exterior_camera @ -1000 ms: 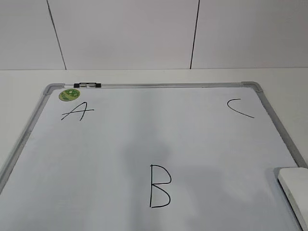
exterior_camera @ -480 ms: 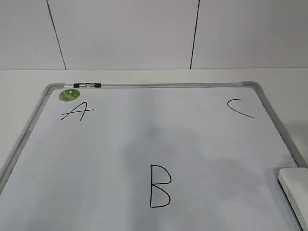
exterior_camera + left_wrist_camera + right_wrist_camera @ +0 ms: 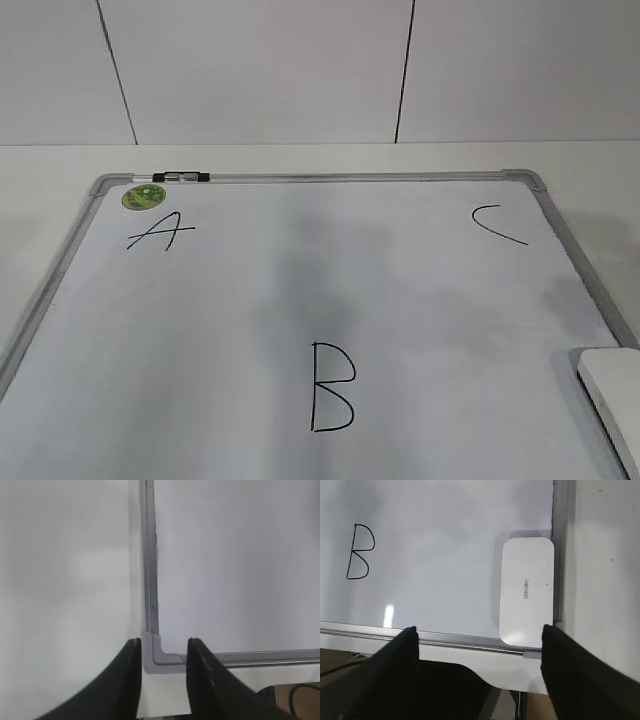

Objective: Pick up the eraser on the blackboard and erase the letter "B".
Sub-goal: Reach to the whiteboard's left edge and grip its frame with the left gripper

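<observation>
Barely begun, judging from how things lie. Nothing erased yet: letter "B" fully intact, vertical stroke and both loops crisp, sitting low and centre on the blackboard, roughly 6 o'clock of the board face in the exterior view. In the right wrist view, same B at about 10 o'clock of the frame.

Eraser not yet picked up. Lying flat on the board, tucked into the near right corner, long side touching or just beside the frame rail, short end close to the bottom rail. In the exterior view, only a cropped part showing at about 4 o'clock. Well apart from the B.

Right gripper hanging above the near board edge, fingers spread wide, nothing between them, eraser ahead at about 1 o'clock of the gap. Left gripper over the near left board corner, fingers a modest gap apart, empty.

Left to do, as a judgement: drop onto the eraser, clamp it, carry it across to the B, rub the strokes away.

Writing: black "A" at 10 o'clock of the board, "C" at 2 o'clock. Small grey brand word on the eraser top, apparently "deli" plus a mark, too small to confirm. Round green sticker above the A, print unreadable.
</observation>
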Motion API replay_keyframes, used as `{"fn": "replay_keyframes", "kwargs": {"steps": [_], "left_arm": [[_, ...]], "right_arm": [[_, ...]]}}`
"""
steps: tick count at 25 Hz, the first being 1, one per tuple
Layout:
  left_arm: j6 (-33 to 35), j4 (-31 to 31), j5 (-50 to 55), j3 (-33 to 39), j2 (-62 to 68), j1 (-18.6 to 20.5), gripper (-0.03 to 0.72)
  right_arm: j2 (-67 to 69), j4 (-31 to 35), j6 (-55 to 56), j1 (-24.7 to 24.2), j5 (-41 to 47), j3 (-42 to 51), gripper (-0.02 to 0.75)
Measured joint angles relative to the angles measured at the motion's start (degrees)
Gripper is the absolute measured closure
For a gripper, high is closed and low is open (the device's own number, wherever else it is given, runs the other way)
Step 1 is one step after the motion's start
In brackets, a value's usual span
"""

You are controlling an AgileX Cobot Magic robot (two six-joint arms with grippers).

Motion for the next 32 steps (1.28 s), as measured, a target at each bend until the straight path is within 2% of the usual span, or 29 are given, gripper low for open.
{"fn": "replay_keyframes", "kwargs": {"steps": [12, 20, 25, 32], "left_arm": [[2.36, 1.65, -1.16, -17.38, 32.74, 0.0, 0.453], [3.33, 3.84, -1.55, -28.25, 50.29, -1.28, 0.454], [3.72, 6.45, -2.92, -30.9, 58.1, -4.25, 0.454], [3.72, 7.79, -6.66, -32.79, 63.12, -4.48, 0.454]], "right_arm": [[12.09, 1.07, 0.54, 0.0, -0.01, -0.26, 0.154], [14.02, 1.19, 0.54, 0.0, -0.11, -0.26, 0.154], [14.0, 1.19, 0.54, 0.0, -0.11, -0.36, 0.154], [14.0, 1.19, 0.54, 0.0, -0.11, -0.36, 0.154]]}}
